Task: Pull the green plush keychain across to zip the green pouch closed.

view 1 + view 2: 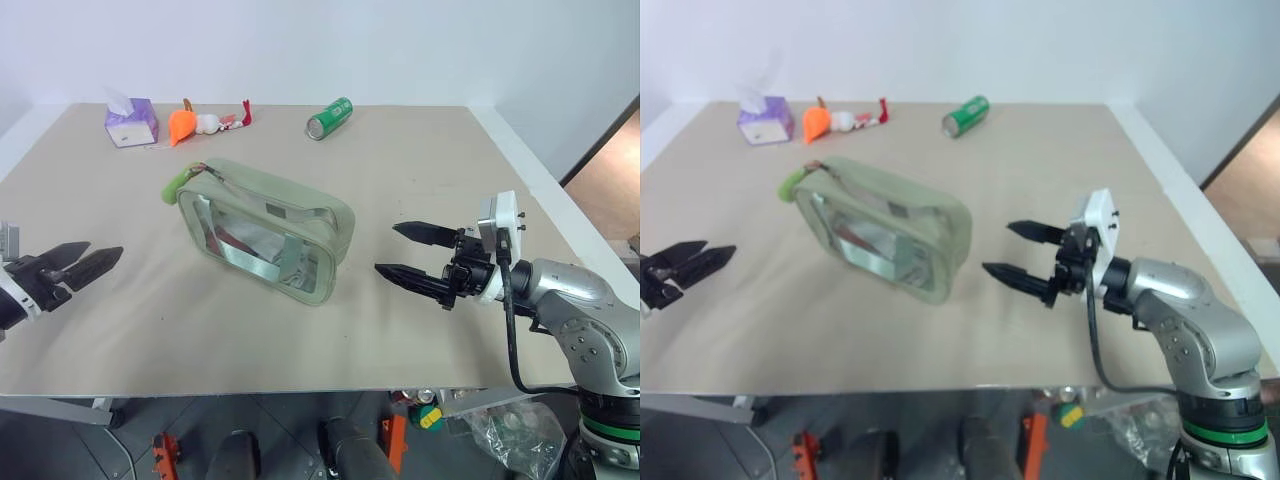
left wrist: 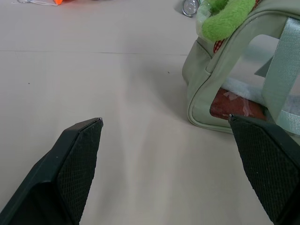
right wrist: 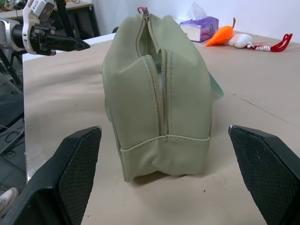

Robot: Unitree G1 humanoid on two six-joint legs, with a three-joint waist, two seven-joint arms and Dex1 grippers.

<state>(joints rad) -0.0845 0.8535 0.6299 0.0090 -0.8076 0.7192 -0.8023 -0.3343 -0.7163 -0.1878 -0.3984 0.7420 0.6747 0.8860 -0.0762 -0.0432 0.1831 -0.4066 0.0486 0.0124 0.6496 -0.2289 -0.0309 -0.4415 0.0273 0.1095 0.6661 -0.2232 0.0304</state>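
Between the two grippers, the green pouch (image 1: 265, 229) lies on the worktop (image 1: 420, 190), pale sage with clear panels, its zip partly open, the green plush keychain (image 1: 176, 184) at its far-left corner. Left gripper (image 1: 82, 262) and right gripper (image 1: 406, 251) stand apart from it, jaws wide, empty.

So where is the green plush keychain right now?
In the left eye view, the green plush keychain hangs off the green pouch's far left end, the corner nearest the purple tissue box, with neither hand touching it.
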